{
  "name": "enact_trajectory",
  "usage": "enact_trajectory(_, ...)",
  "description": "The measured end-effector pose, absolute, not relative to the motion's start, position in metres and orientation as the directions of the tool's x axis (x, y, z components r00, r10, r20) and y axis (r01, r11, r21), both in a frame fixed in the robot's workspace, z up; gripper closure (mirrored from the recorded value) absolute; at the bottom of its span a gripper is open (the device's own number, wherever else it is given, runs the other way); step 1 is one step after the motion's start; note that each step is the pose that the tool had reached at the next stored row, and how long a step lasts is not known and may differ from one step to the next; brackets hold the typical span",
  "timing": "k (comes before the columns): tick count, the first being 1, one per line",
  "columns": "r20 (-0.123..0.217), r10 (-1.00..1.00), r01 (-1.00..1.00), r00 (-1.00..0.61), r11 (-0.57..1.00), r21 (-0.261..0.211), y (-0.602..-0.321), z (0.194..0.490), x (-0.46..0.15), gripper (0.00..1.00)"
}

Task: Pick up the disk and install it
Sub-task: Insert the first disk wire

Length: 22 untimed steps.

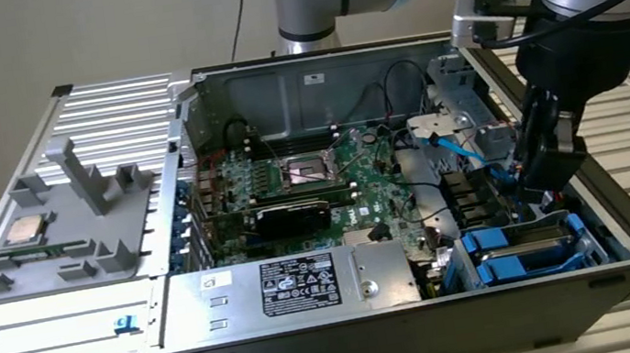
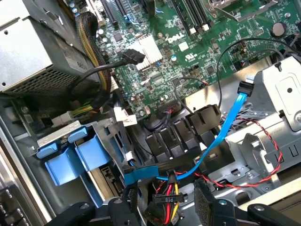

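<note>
Fingers: black gripper [image 1: 538, 182] is holding its fingers [image 2: 207, 205] spread, empty.
Risk: snagging flat blue cable [image 2: 230, 117] near blue-framed silver disk [image 1: 535, 249], exterior view's lower right.

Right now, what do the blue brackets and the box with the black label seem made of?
Blue brackets: probably moulded plastic, smooth, evenly coloured with soft sheen. Box: apparently bare sheet metal, matt silver-grey, folded edges and perforated side.

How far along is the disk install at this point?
Done, apparently: the disk in its blue frame lies inside the computer case, in a corner bay. In hand: nothing; the gripper hangs open close beside it. Left: whether the disk is fully seated cannot be told.
</note>
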<state>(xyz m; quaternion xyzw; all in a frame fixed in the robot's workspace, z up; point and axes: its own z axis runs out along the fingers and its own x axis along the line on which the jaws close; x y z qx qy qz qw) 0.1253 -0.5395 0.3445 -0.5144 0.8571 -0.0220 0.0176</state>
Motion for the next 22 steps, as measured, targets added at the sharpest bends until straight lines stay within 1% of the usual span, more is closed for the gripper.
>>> enact_trajectory(22,-0.011,-0.876,-0.874,-0.482,0.482,-0.063,-0.5373,0.3439,0.1219,0.4)
